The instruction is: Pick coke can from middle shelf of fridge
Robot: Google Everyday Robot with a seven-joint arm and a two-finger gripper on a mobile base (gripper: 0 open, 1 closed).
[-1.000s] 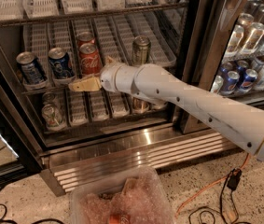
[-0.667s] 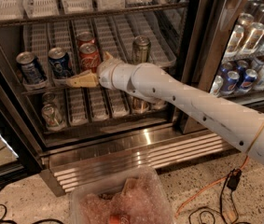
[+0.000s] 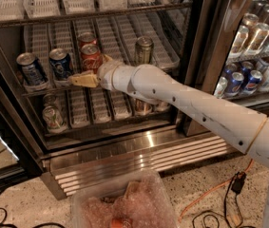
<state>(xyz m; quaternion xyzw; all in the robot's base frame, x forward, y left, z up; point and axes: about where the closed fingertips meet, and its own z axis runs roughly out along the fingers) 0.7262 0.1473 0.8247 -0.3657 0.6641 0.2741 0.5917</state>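
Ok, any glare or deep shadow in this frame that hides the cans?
Camera view: glare streaks the steel base and puts hot highlights on the right-hand cans; the lower shelf sits in shadow, and its can is dim; the coke can on the middle shelf is evenly lit, with the claw just in front of it, low.

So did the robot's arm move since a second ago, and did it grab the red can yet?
The gripper crept slightly left, closer to the coke can on the middle shelf. The can sits where it was, not lifted. The blue cans and the rest stayed put.
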